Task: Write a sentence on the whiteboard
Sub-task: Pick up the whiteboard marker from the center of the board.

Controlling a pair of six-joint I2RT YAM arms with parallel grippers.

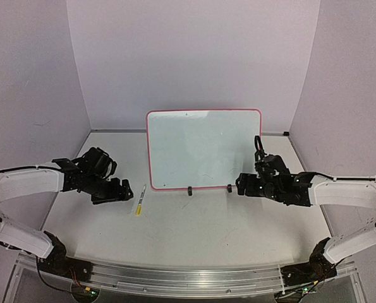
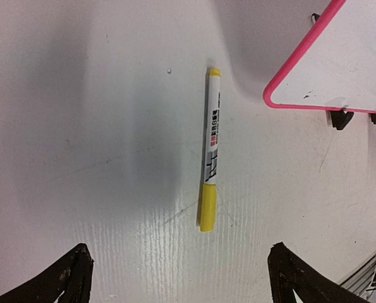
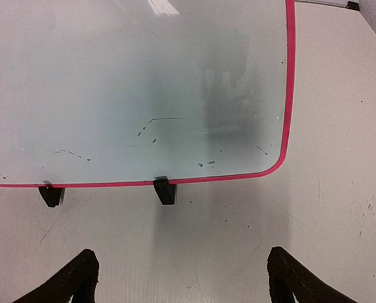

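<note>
The whiteboard (image 1: 203, 148) stands upright on two black clip feet (image 3: 165, 190) at the middle of the table, its border pink-red. No sentence shows on the whiteboard (image 3: 137, 82), only a few small dark specks. A marker (image 2: 211, 148) with a white barrel and a yellow cap lies flat on the table, left of the board's lower left corner (image 2: 339, 69). My left gripper (image 2: 178, 265) hovers open just short of the marker's capped end, with nothing between its fingers. My right gripper (image 3: 181, 262) stands open in front of the board's lower right part, holding nothing.
Pale purple walls close in the table at the back and both sides. An aluminium rail (image 1: 175, 278) runs along the near edge between the arm bases. The marker (image 1: 139, 201) lies between the left gripper (image 1: 121, 192) and the board; the right gripper (image 1: 243, 185) is beside a clip foot (image 1: 229, 187).
</note>
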